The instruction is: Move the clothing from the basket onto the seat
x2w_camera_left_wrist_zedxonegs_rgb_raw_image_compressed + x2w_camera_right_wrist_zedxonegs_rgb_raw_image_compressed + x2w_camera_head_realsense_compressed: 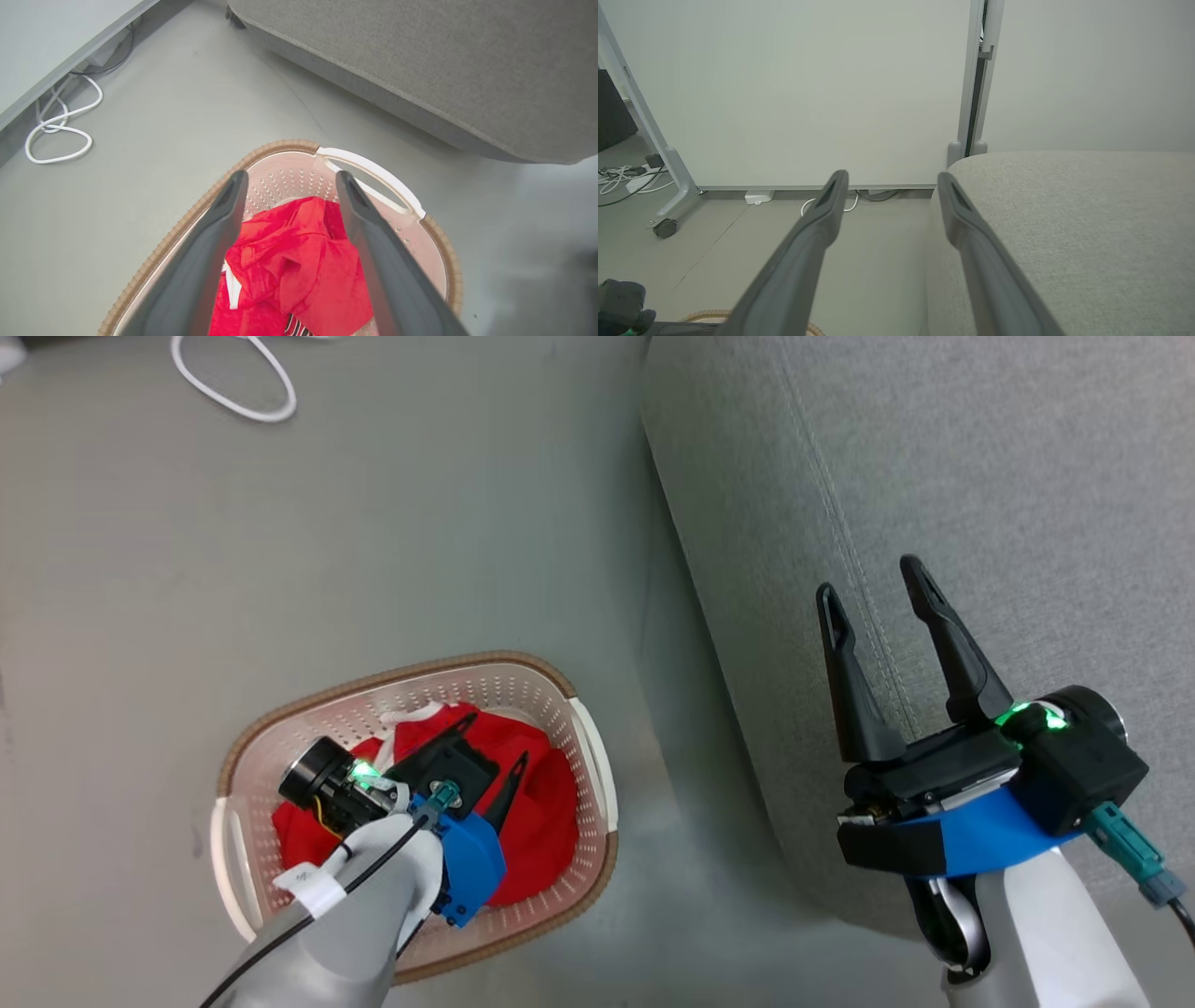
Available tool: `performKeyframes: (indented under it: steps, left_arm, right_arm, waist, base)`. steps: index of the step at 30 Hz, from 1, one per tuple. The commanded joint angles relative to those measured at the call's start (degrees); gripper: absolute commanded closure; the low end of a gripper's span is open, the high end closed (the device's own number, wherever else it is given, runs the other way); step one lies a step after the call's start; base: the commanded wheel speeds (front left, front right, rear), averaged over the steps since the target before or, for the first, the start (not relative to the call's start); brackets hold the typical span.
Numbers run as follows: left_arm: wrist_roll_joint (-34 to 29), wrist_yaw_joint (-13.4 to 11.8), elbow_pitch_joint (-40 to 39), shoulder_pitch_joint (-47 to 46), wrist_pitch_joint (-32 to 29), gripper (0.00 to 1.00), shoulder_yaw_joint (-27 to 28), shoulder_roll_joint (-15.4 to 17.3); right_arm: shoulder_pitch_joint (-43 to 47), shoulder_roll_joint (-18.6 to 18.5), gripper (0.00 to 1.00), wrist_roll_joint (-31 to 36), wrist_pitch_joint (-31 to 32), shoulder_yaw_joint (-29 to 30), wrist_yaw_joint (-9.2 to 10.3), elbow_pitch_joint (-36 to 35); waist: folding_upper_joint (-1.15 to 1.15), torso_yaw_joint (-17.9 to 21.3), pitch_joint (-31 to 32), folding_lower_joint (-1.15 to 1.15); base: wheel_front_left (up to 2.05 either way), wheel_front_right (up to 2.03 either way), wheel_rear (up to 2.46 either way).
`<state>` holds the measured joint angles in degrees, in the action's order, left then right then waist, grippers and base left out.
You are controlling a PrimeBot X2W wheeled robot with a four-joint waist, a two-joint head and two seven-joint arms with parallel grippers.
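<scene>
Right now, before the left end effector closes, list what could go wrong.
1. The open left end effector hangs over crumpled clothing; it may pinch only a loose fold, which could slip.
2. Its fingers sit near the basket wall and might snag it.
3. Floor lies between basket and seat; a dropped garment could land there.

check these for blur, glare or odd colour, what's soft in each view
Head view: sharp, even light, green LED glaring at the right gripper wrist. Left wrist view: left gripper fingers blurred near the lens, clothing a very saturated red. Right wrist view: finger bases soft, seat weave readable.
</scene>
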<state>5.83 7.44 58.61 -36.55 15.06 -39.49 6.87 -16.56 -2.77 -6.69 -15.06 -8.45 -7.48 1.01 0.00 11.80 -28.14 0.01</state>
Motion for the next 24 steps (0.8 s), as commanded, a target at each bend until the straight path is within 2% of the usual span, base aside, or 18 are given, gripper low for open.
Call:
performKeyframes:
  steps: [1,9,18,24]
  left_arm:
    - [0.5,0.0,1.3,-1.7,0.2,0.0,-1.1,0.3]
    - [5.1,0.0,10.4,-6.0,-1.7,0.0,-7.2,0.3]
    - [9.9,0.0,13.1,-11.3,-5.9,0.0,-12.8,1.4]
    - [12.8,0.0,13.3,-13.5,-7.6,0.0,-16.3,1.2]
  right_arm:
    - [-1.3,-0.2,0.0,-0.3,-0.2,-0.1,-0.03,-0.5]
    - [-3.8,-0.2,0.0,0.0,-0.2,-0.8,-0.03,-3.1]
    - [-6.2,-0.2,0.0,1.0,-0.2,-1.0,-0.03,-6.2]
    - [-6.9,-0.2,0.0,1.1,-0.2,-1.1,-0.03,-7.3]
  waist:
    - [0.0,-0.2,-1.7,-0.01]
    - [0.0,1.2,-8.3,-0.01]
    - [0.0,1.0,-16.5,-0.01]
    - [0.0,0.7,-19.6,-0.01]
  base:
    - [0.0,0.0,0.0]
    - [0.0,0.0,0.0]
    - [0.0,0.0,0.0]
    - [0.0,0.0,0.0]
